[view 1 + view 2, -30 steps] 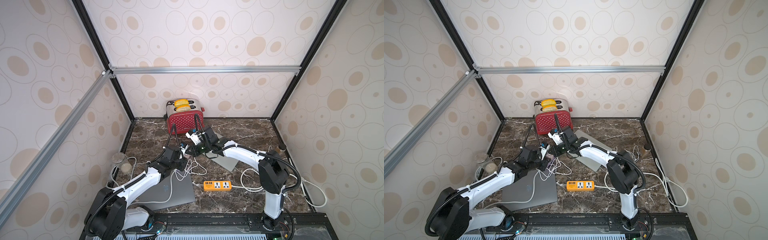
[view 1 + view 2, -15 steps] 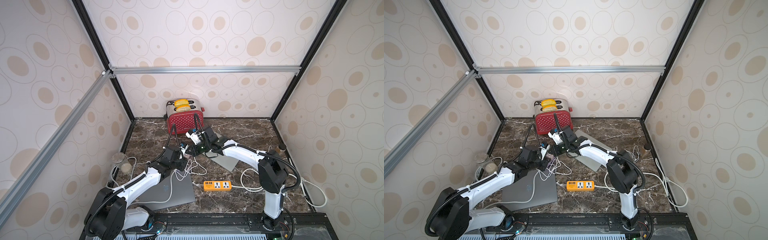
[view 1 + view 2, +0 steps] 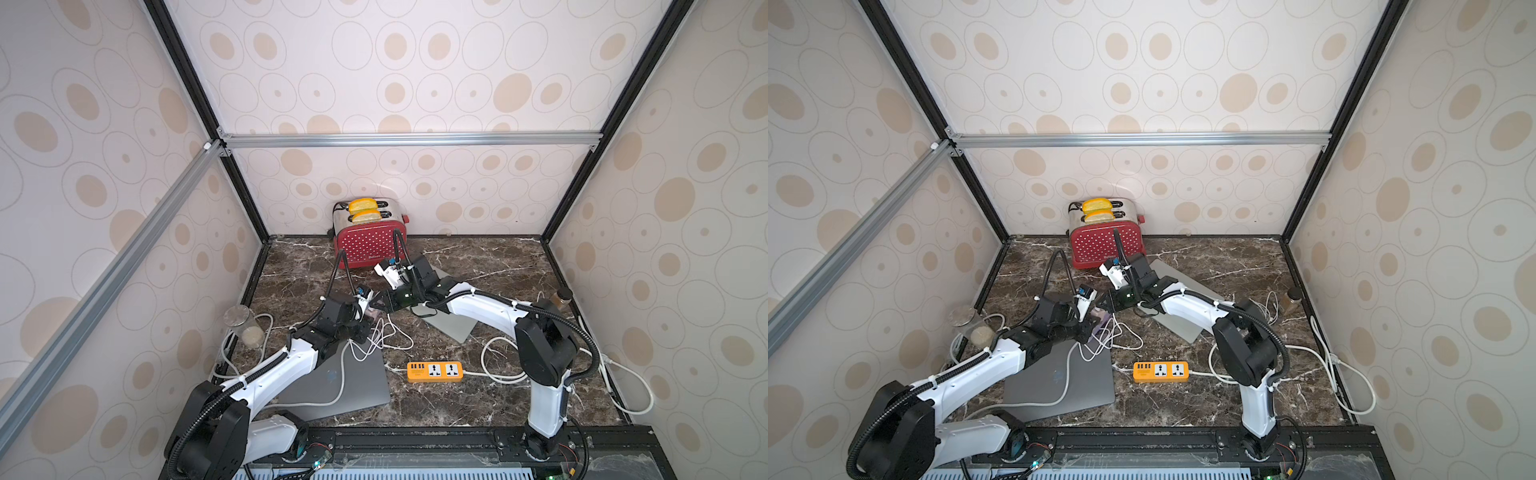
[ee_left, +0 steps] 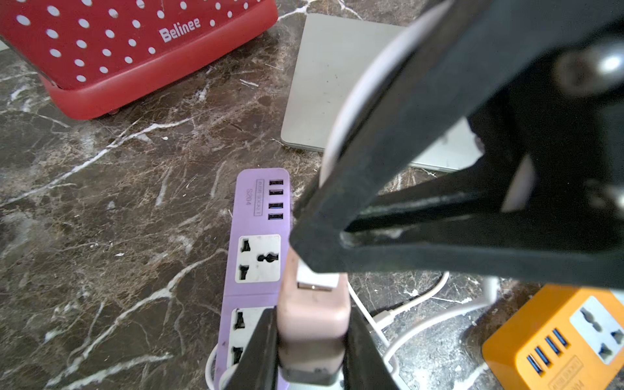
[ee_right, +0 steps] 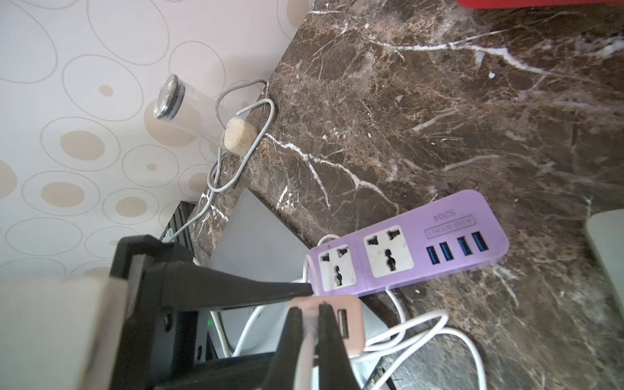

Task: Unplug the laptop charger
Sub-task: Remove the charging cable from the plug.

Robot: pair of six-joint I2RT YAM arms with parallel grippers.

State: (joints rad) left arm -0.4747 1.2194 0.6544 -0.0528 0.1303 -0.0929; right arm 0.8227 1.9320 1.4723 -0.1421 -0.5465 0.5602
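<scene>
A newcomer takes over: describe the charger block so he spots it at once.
From the red toaster at the back, come forward to the purple power strip. Close by it, the charger block is the pale pink cube clamped in the left pincer, its white cable pinched by the right pincer; nothing else is pink.

top views: high, looking down | wrist views: close, both see purple strip (image 4: 256, 260)

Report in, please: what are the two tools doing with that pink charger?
Left tool shut on charger. Right tool shut on white plug at charger. Charger off purple strip, both sockets empty. Loose cables below.
</scene>
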